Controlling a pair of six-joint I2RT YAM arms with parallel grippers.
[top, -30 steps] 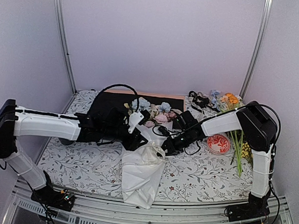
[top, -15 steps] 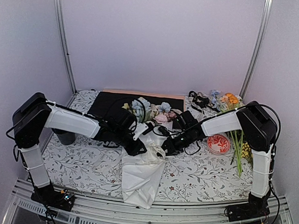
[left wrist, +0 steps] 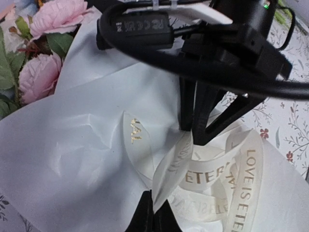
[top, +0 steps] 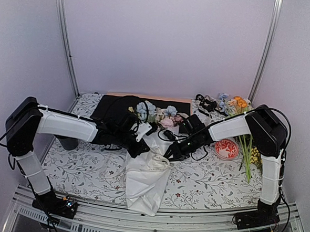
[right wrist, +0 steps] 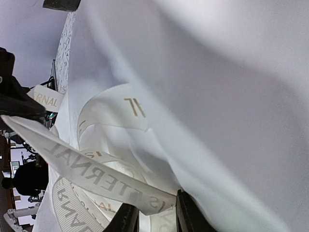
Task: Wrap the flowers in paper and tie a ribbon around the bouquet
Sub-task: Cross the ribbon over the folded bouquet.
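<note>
Your bouquet (top: 147, 181) lies across the middle of the worktop (top: 208, 187), with its narrow end at the near edge and its blooms toward the far edge. The ribbon (left wrist: 212, 176) sits in loose loops on the paper (left wrist: 72, 159), below the flowers (left wrist: 46, 53). Your left tool (left wrist: 153, 215) is clenched on one strand of it. Your right tool (right wrist: 157, 217) has the same strand running between its fingers, but I cannot tell whether it pinches that strand or stands loose around it.

Expect the ribbon to be light, limp, sheer and probably slick. It will likely slide out of a weak pinch, so take it flat across its width, near a free end, and draw it gently. The paper is thin and crinkles softly. A hard tug could tear it or pull the cone open.
</note>
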